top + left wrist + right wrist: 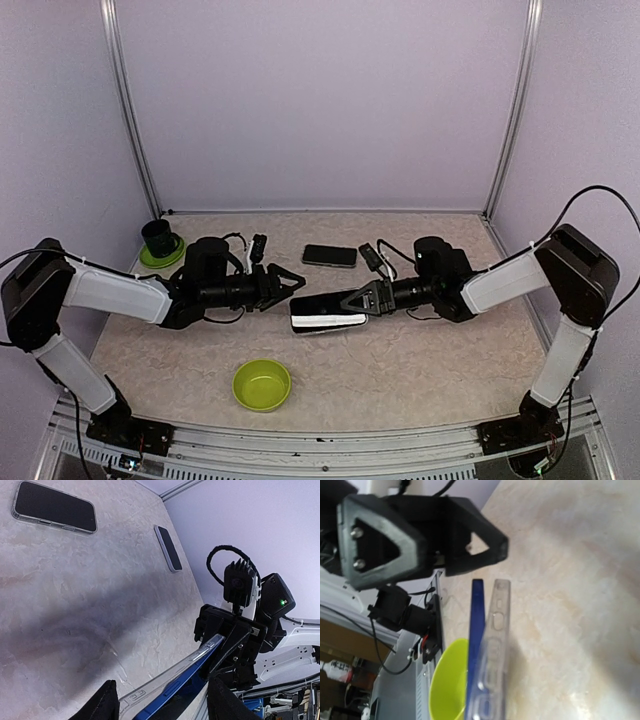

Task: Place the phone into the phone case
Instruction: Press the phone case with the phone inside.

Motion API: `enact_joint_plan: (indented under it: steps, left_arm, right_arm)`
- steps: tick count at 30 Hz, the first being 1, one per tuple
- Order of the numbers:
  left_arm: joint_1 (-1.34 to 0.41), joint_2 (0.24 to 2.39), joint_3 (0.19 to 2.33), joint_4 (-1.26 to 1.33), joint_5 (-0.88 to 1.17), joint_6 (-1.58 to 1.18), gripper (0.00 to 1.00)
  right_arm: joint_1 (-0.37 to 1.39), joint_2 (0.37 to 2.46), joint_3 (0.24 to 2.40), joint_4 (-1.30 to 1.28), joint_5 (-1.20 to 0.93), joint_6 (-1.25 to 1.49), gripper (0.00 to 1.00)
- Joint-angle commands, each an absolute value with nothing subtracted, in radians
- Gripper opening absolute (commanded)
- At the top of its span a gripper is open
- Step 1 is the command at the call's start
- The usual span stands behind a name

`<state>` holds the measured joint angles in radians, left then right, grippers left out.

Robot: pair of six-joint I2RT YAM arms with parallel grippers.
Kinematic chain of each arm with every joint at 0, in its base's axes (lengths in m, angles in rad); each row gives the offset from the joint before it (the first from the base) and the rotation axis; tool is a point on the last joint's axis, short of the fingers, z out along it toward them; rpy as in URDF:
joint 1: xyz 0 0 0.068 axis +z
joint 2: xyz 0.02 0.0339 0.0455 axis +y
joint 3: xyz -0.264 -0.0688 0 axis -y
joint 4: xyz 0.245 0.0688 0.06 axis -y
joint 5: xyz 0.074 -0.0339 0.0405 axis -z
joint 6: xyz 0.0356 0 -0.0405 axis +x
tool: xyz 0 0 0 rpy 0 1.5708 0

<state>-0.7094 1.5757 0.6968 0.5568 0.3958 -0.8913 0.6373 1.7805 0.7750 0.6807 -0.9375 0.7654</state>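
1. Phone point(476, 645) and case point(496, 645) edge-on, not yet flush (far ends gapped).
2. Right gripper point(366, 298) clamps one end, steadying them.
3. Left gripper point(288, 283) gapes just beyond the free end, ready to squeeze.

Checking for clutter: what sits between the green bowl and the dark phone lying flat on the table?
The phone case, held by the right gripper, as the top view shows.
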Motion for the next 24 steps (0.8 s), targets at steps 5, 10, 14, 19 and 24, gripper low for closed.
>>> enact_joint_plan:
  steps: [5, 10, 14, 19, 24]
  left_arm:
    - [-0.709, 1.561, 0.722, 0.592, 0.432, -0.86, 0.59]
    - [-0.709, 1.554, 0.723, 0.594, 0.449, -0.847, 0.59]
    - [-0.709, 1.548, 0.72, 0.607, 0.471, -0.839, 0.59]
    - [-0.709, 1.542, 0.689, 0.689, 0.534, -0.858, 0.59]
    - [-0.709, 1.536, 0.644, 0.79, 0.591, -0.891, 0.59]
  right_arm:
    - [0.632, 1.729, 0.752, 0.764, -1.02, 0.745, 0.0]
    - [0.632, 1.731, 0.739, 0.83, -1.059, 0.77, 0.0]
    - [0.632, 1.725, 0.731, 0.865, -1.082, 0.779, 0.0]
    - [0.632, 1.727, 0.721, 0.94, -1.107, 0.819, 0.0]
    - [0.63, 1.731, 0.711, 1.033, -1.132, 0.868, 0.0]
